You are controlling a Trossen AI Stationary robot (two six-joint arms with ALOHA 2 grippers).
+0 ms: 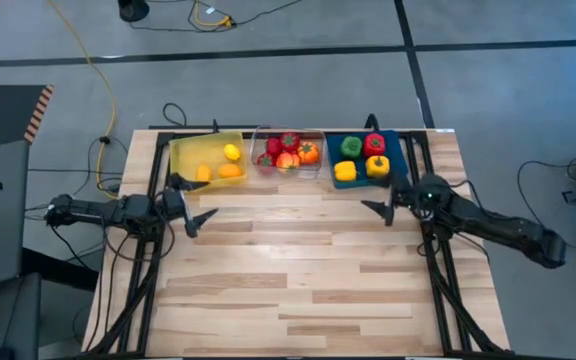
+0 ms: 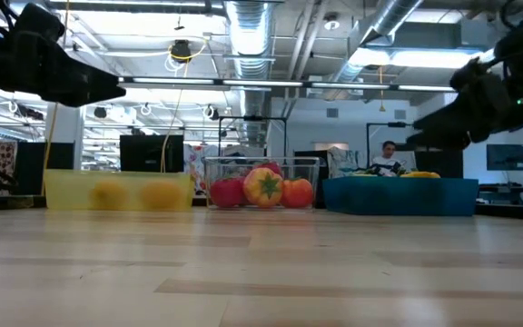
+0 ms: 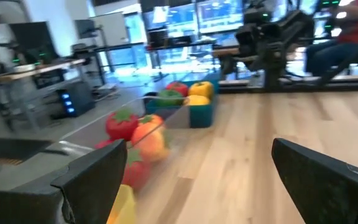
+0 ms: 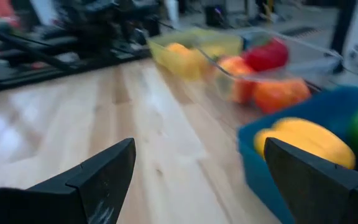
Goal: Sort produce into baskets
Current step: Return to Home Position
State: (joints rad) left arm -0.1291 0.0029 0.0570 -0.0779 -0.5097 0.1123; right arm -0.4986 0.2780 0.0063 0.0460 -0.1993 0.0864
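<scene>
Three bins stand in a row at the table's far edge. The yellow bin (image 1: 206,158) holds a yellow lemon and two orange fruits. The clear bin (image 1: 288,152) holds red berries and tomatoes with an orange one. The blue bin (image 1: 363,158) holds green, red and yellow peppers. My left gripper (image 1: 196,215) is open and empty, above the table just near of the yellow bin. My right gripper (image 1: 380,208) is open and empty, just near of the blue bin. Both hang above the tabletop in the low view.
The wooden tabletop (image 1: 298,280) stretches bare from the bins to the near edge. A dark frame runs along the table's sides under both arms. A person (image 2: 389,159) sits in the room beyond the table.
</scene>
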